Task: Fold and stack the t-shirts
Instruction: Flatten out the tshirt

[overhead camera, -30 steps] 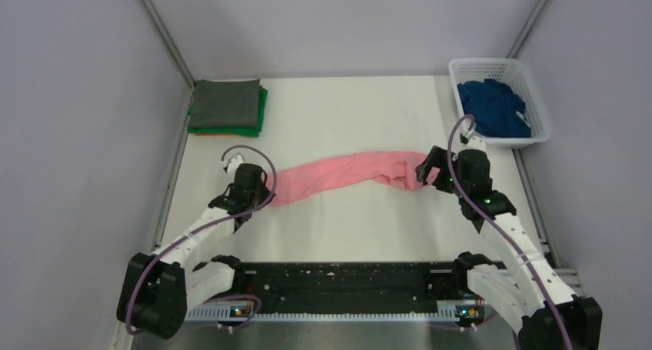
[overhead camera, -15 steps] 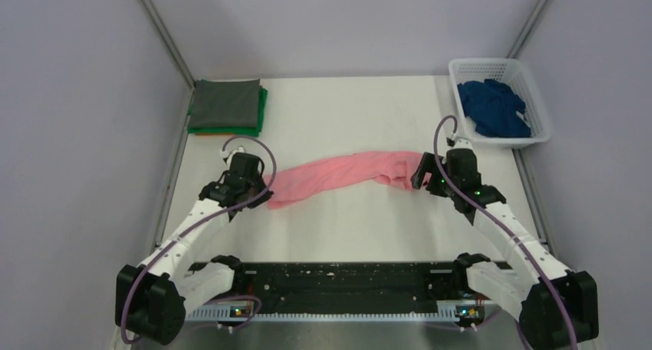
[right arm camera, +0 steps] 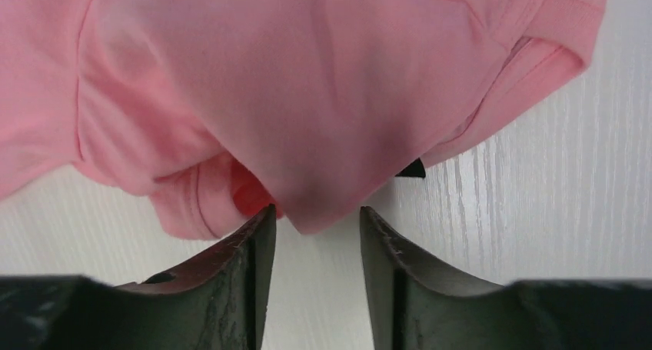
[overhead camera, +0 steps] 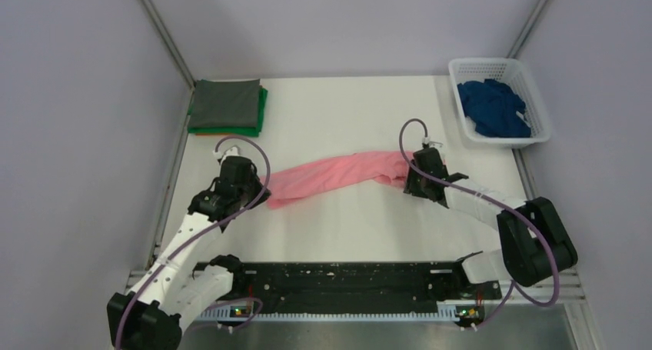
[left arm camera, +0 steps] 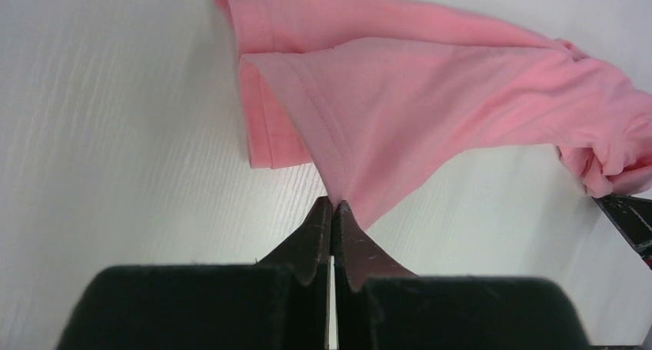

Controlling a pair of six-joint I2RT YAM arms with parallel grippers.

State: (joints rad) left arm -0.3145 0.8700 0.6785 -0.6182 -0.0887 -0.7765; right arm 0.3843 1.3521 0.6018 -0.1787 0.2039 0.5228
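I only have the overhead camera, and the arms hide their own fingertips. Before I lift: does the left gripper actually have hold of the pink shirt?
Observer: Yes. On its wrist camera the left gripper is shut on the hemmed edge of the pink shirt.
Operator: And the right one?
Observer: Not clamped. The right gripper stands open, with a bulge of the shirt dipping just between its fingers.

The left arm (overhead camera: pixel 181 242) reaches forward, its left gripper (left arm camera: pixel 332 205) pinched tight on a hem of the salmon-pink t-shirt (left arm camera: pixel 430 111); the right arm (overhead camera: pixel 492 208) lies low, its right gripper (right arm camera: pixel 314 215) parted around a fold of that cloth.
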